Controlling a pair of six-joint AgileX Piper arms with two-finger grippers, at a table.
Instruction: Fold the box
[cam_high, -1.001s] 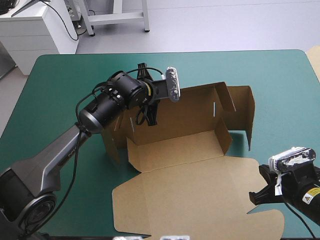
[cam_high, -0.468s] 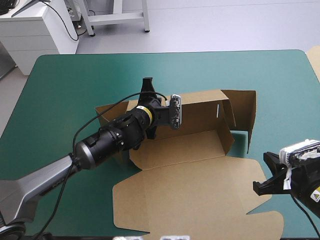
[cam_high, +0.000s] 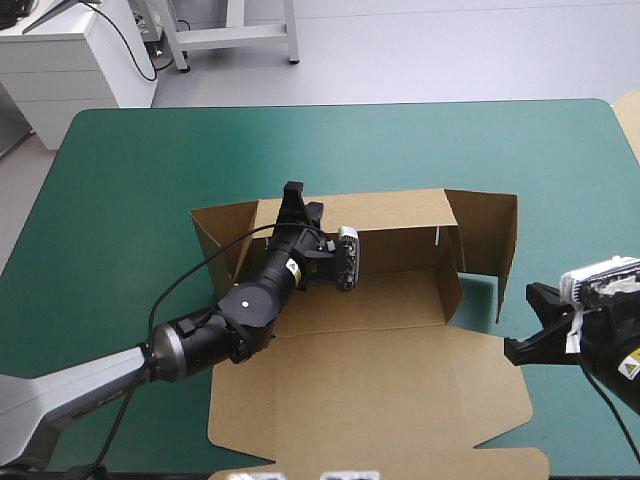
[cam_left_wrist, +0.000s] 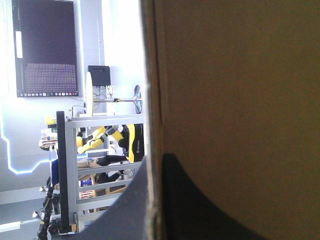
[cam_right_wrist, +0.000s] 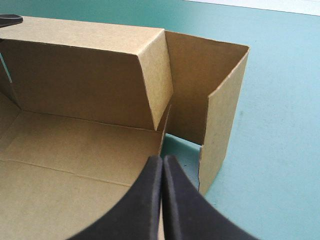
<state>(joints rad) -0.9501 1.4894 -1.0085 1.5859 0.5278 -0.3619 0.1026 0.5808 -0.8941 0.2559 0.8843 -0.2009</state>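
The left claw (cam_high: 293, 203) is clamped on the top edge of the brown box (cam_high: 390, 385), gripping its raised back wall (cam_high: 390, 212). The board runs up between the black fingers (cam_left_wrist: 200, 210) (one on each face). The right claw (cam_right_wrist: 162, 160) has its fingers pressed together in one point. Under it lies the edge of the flat lid (cam_right_wrist: 60, 200); just ahead, a side flap (cam_right_wrist: 222, 115) stands upright on the teal-green bench (cam_high: 150, 160).

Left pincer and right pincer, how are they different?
The left pincer pinches the upright back wall of the box; the right pincer is shut on nothing. The left pincer reaches across the box; the right pincer sits beside the lid. Both have black fingers.
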